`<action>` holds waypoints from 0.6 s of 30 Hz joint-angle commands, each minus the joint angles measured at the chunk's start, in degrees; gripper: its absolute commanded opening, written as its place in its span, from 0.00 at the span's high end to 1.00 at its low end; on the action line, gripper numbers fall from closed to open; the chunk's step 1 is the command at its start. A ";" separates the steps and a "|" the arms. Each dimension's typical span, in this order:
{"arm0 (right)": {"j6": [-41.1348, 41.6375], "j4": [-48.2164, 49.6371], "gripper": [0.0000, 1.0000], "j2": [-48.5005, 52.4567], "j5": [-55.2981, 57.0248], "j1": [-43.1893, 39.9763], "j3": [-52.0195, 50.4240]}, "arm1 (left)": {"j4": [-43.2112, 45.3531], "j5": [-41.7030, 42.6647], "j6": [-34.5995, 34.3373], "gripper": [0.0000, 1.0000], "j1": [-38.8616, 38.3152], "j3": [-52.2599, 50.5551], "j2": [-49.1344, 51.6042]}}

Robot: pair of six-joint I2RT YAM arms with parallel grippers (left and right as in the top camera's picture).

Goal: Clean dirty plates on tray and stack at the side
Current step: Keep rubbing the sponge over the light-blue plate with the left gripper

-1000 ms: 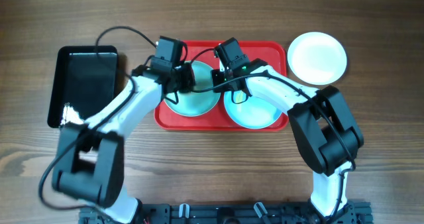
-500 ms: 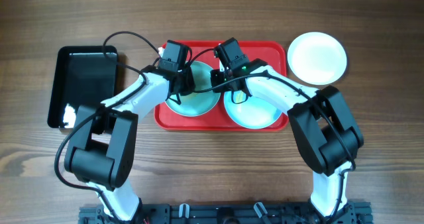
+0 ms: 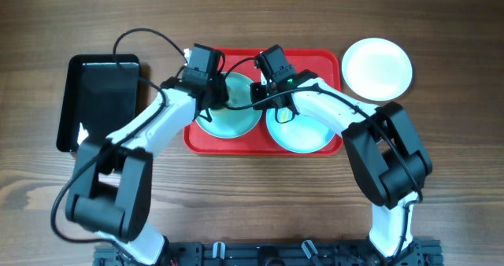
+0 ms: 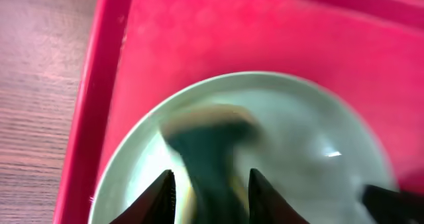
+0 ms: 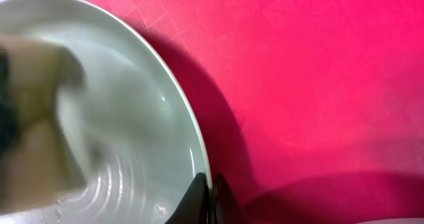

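a large flat bright red rectangular plastic tray (image 3: 319, 61) holds 2 round pale turquoise plastic plates: the left turquoise plate (image 3: 236, 123) and the right turquoise plate (image 3: 303, 136). a round white plastic plate (image 3: 378, 68) lies off the tray at its 2 o'clock. the left gripper (image 4: 212, 173) is over the left turquoise plate, fingers apart around a blurred dark object (image 4: 209, 148); i cannot tell if it grips. the right gripper (image 5: 210, 194) is closed at that plate's 3 o'clock rim.

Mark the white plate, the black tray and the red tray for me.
white plate (image 3: 378, 68), overhead view, its centre.
black tray (image 3: 101, 93), overhead view, bare floor.
red tray (image 3: 321, 61), overhead view, bare corner floor.
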 commanded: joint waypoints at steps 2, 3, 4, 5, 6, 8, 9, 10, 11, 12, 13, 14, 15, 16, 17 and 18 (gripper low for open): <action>-0.28 -0.44 0.96 -1.49 2.05 -0.50 0.70 | -0.33 6.71 0.85 0.68 0.09 -0.39 -0.79; -0.31 -0.44 0.96 -1.49 2.08 -0.52 0.70 | -0.52 6.71 0.87 0.68 0.09 -0.39 -0.48; -0.31 -0.44 0.96 -1.49 2.08 -0.52 0.70 | -0.79 6.69 0.87 0.68 0.09 -0.44 0.00; -0.31 -0.42 0.96 -1.49 2.05 -0.52 0.70 | -0.96 6.67 0.90 0.68 0.11 -0.44 0.55; -0.28 -0.44 0.96 -1.49 2.05 -0.52 0.70 | -1.01 6.67 0.90 0.68 0.11 -0.44 1.09; -0.28 -0.44 0.96 -1.49 2.05 -0.52 0.70 | -0.92 6.10 0.90 0.65 0.11 -0.44 2.60; -0.33 -0.44 0.96 -1.49 2.08 -0.52 0.70 | -0.92 4.83 0.90 0.64 0.11 -0.44 3.32; -0.33 -0.44 0.96 -1.49 2.05 -0.52 0.70 | -0.98 3.52 0.92 0.63 0.11 -0.44 3.67; -0.31 -0.46 0.95 -1.49 2.05 -0.52 0.70 | -1.07 2.12 0.92 0.61 0.11 -0.44 3.98; -0.31 -0.46 0.96 -1.49 2.05 -0.52 0.70 | -1.20 0.48 0.92 0.61 0.11 -0.44 4.00; -0.35 -0.44 0.95 -1.49 2.05 -0.52 0.70 | -1.20 -0.13 0.92 0.60 0.11 -0.44 4.00; -0.33 -0.44 0.96 -1.49 2.05 -0.52 0.70 | -1.14 -0.22 0.90 0.60 0.11 -0.42 3.98; -0.33 -0.44 0.96 -1.49 2.05 -0.52 0.70 | -1.14 -0.24 0.90 0.61 0.11 -0.42 3.98; -0.31 -0.44 0.96 -1.49 2.05 -0.52 0.70 | -1.16 -0.22 0.90 0.64 0.11 -0.42 3.98; -0.33 -0.46 0.96 -1.49 2.05 -0.52 0.70 | -1.18 -0.22 0.90 0.68 0.11 -0.42 4.00; -0.31 -0.46 0.96 -1.49 2.05 -0.52 0.70 | -1.16 -0.20 0.90 0.70 0.11 -0.42 3.98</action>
